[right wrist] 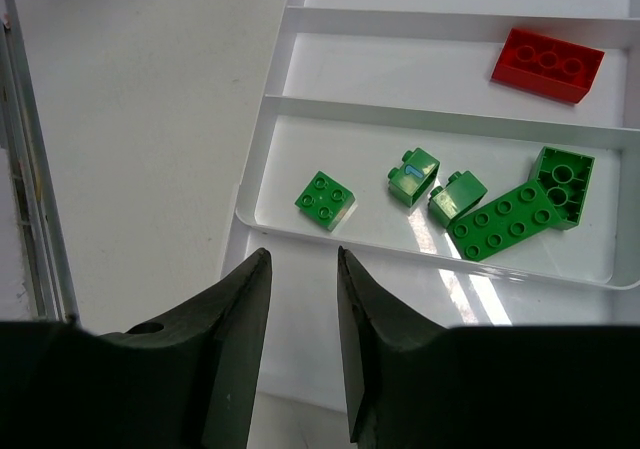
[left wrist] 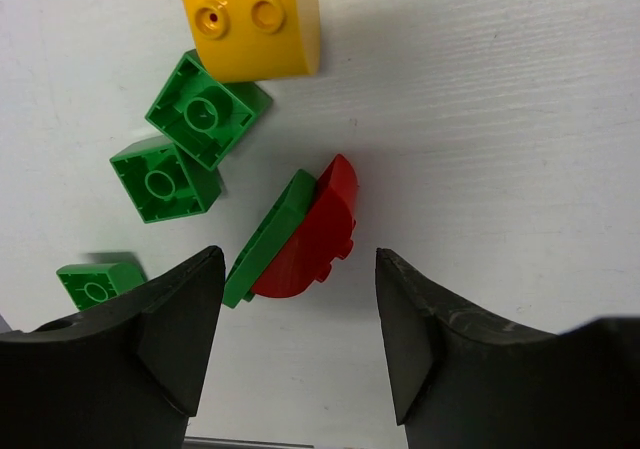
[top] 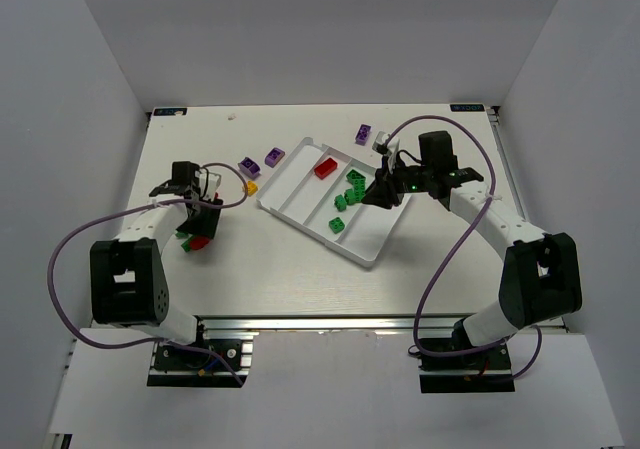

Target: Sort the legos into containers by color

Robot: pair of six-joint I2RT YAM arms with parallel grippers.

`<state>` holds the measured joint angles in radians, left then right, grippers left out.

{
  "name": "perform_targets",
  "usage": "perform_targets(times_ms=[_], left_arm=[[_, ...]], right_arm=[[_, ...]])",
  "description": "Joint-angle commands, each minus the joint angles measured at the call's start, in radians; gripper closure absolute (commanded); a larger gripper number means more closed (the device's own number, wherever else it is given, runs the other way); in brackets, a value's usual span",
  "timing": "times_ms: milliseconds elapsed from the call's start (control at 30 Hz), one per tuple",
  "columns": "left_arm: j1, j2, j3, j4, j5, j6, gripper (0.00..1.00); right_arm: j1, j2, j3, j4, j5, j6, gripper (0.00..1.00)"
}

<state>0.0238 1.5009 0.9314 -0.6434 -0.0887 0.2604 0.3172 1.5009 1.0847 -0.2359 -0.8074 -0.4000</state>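
On the table's point(top: 300, 279) left side, the left gripper point(left wrist: 297, 264) points steeply down from its bent arm. Its jaws are spread wide and empty around a red rounded brick point(left wrist: 318, 231) leaning on a green plate point(left wrist: 268, 237). Green bricks point(left wrist: 203, 117) and a yellow brick point(left wrist: 255, 19) lie just beyond. The right arm reaches inward, and the right gripper point(right wrist: 302, 259) hovers over the white tray point(right wrist: 270, 99), its jaws narrowly parted and holding nothing. One compartment holds five green legos point(right wrist: 325, 201), and the next holds a red brick point(right wrist: 547, 64). Purple bricks point(top: 275, 155) sit on the table beside the tray.
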Motion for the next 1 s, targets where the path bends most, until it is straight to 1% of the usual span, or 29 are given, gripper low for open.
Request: perform_targets(times_ms=[0,267,367,467,633,667,700,800,833,867,900,933,967], left_arm=[[-0.005,0.001,-0.003,0.030,0.029,0.023,0.29],[-0.007,0.082,0.029,0.027,0.040,0.023,0.30],[-0.007,0.091,0.026,0.027,0.043,0.022,0.33],[-0.007,0.091,0.018,0.031,0.040,0.019,0.43],[-0.007,0.081,0.027,0.025,0.027,0.007,0.56],[-0.007,0.079,0.030,0.024,0.027,-0.003,0.62],[-0.007,0.076,0.040,0.015,0.032,-0.009,0.64],[-0.007,0.052,0.073,-0.013,0.079,-0.065,0.73],[-0.007,0.027,0.079,-0.018,0.142,-0.111,0.74],[-0.005,0.009,0.086,-0.013,0.170,-0.142,0.77],[-0.007,-0.008,0.090,-0.010,0.203,-0.176,0.78],[-0.007,-0.028,0.090,-0.004,0.286,-0.208,0.79],[-0.005,-0.074,0.083,0.023,0.325,-0.298,0.82]], right_arm=[[-0.001,0.005,0.037,0.001,-0.001,0.001,0.62],[-0.001,0.002,0.037,0.004,0.002,0.001,0.61],[-0.003,0.001,0.037,0.006,0.002,0.003,0.60],[-0.004,-0.005,0.032,0.012,0.002,0.007,0.60],[-0.006,-0.019,0.023,0.021,-0.004,0.015,0.60],[-0.007,-0.021,0.024,0.021,-0.004,0.015,0.60],[-0.006,-0.022,0.024,0.021,-0.006,0.016,0.60],[-0.006,-0.031,0.021,0.017,-0.006,0.016,0.60],[-0.006,-0.034,0.021,0.004,-0.007,0.012,0.58],[-0.004,-0.037,0.020,-0.003,-0.027,0.009,0.56],[-0.003,-0.037,0.021,-0.014,-0.039,0.006,0.54],[0.003,-0.041,0.026,-0.041,-0.048,0.001,0.51],[0.009,-0.045,0.027,-0.052,-0.062,0.003,0.50]])
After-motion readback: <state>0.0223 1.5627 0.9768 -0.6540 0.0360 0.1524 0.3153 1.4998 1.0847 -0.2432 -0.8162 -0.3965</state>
